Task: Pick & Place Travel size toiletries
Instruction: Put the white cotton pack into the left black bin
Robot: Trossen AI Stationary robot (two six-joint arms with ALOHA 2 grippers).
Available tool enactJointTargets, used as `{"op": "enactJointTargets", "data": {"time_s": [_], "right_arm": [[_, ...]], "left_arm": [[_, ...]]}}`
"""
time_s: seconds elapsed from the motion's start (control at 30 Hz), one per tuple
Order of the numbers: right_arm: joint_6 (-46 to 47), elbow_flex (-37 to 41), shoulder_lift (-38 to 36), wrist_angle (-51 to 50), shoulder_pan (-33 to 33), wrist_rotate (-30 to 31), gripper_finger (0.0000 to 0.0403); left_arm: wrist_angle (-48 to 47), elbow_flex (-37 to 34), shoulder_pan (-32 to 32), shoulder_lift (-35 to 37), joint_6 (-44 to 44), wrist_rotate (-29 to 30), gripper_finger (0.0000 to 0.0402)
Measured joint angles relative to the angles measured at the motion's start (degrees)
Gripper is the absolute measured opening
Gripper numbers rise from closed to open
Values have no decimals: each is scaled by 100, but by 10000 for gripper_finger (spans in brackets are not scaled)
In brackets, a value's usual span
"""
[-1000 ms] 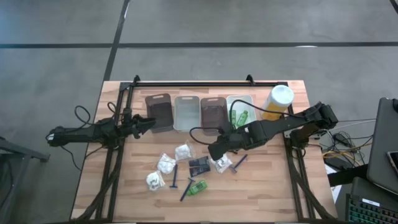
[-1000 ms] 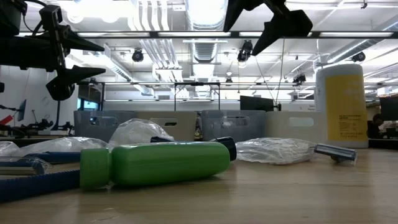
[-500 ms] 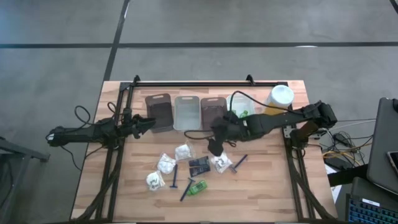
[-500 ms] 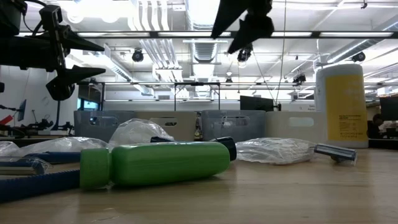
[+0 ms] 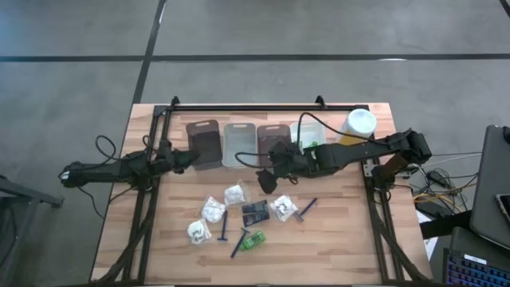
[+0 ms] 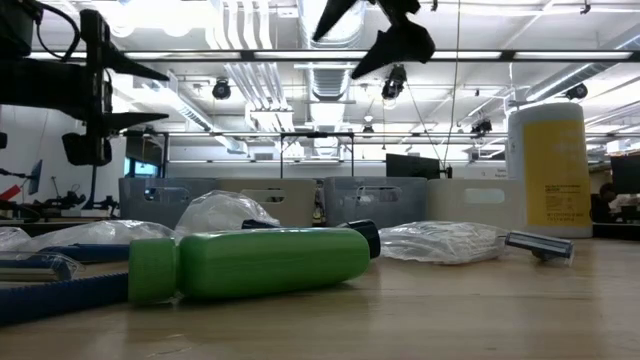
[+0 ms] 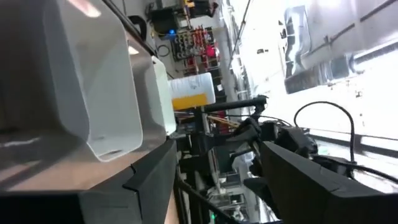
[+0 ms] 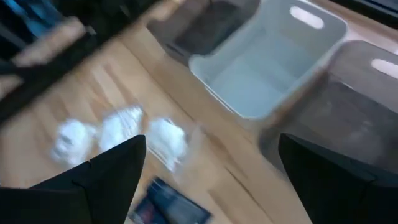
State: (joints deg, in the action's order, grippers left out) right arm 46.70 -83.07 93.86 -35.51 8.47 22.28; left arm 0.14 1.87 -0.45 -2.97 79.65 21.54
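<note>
The toiletries lie loose on the wooden table in the high view: white puffy bundles [image 5: 235, 194] [image 5: 213, 210] [image 5: 283, 208], dark tubes [image 5: 255, 212], dark-blue razors [image 5: 224, 226] [image 5: 306, 210] and a green mini bottle [image 5: 253, 240]. More green bottles [image 5: 310, 148] lie in the far-right clear bin. My right gripper [image 5: 265, 180] hangs open and empty above the table, between the bins and the white bundles [image 8: 121, 127]. It shows high up in the low view [image 6: 365, 35]. My left gripper [image 5: 191, 157] waits open beside the left brown bin [image 5: 205, 143].
A row of brown and clear bins [image 5: 239, 144] stands along the far side, with the tall yellow canister [image 5: 356, 130] at its right end. In the low view the green bottle [image 6: 250, 265] lies nearest, on its side, with a razor [image 6: 540, 244] to the right. Bare wood lies at the table's near corners.
My right gripper has swung from above the dark tubes and the right white bundle toward the table's left and far edge, nearer the bins. It has stayed open and empty. The toiletries have not moved.
</note>
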Motion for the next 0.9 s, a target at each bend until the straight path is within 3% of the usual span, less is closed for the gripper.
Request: {"op": "enactJointTargets", "data": {"time_s": [0.17, 0.37, 0.53, 0.9], "right_arm": [[25, 0, 0, 536, -46, -2, 363], [368, 0, 6, 945, -35, -14, 364], [729, 0, 37, 1382, -18, -20, 364], [656, -2, 37, 1955, 37, -122, 364]], "left_arm": [[21, -2, 0, -12, -32, 508, 239], [26, -2, 0, -12, -88, 631, 239], [29, -2, 0, -15, -913, 662, 239], [77, -2, 0, -30, -693, 1375, 239]]}}
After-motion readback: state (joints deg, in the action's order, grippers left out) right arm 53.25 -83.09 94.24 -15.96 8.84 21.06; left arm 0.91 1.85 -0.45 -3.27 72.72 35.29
